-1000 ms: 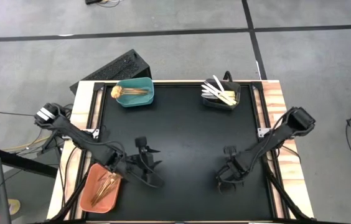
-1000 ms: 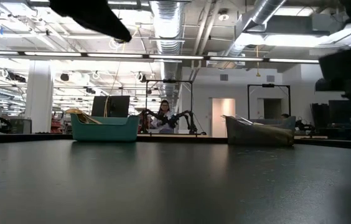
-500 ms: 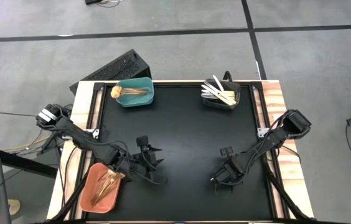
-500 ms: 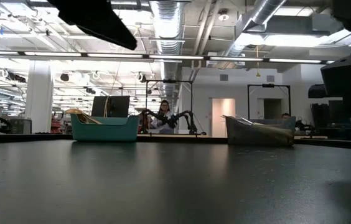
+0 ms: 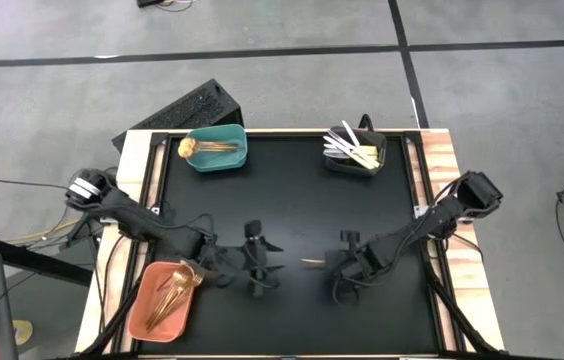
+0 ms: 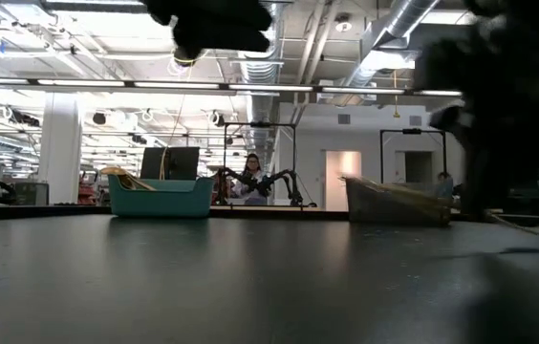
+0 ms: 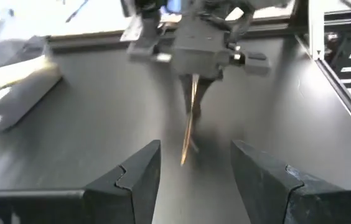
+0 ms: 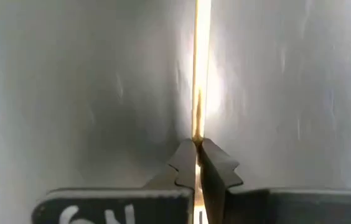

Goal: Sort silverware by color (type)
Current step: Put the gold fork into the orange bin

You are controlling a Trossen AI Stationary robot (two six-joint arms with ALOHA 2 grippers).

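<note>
**Right arm holds a gold piece out for a hand-over**

I've got the right gripper [image 5: 340, 268] pinched tight on a slim gold utensil [image 5: 312, 263], low over the middle of the black table [image 5: 302, 190]. From the right wrist view the fingers [image 8: 185, 163] are closed onto its handle, the gold utensil [image 8: 199, 62] sticking straight out ahead. Which type it is I can't tell.

The left gripper [image 5: 262, 268] faces it from the other side, near but apart. Its fingers [image 7: 135, 171] are spread wide with nothing between them, and the piece's free end [image 7: 188, 134] points right into that gap.

So I read this as a pass between arms, not yet made. The rest looks sorted: gold pieces in the teal bin [image 5: 216, 149], pale ones in the black bin [image 5: 354, 152], coppery ones in the orange bin [image 5: 162, 300].

Next I'd ease the left forward until the tip sits between its fingers, close firmly, then release the right. The piece is thin and slick, so alignment matters.
</note>
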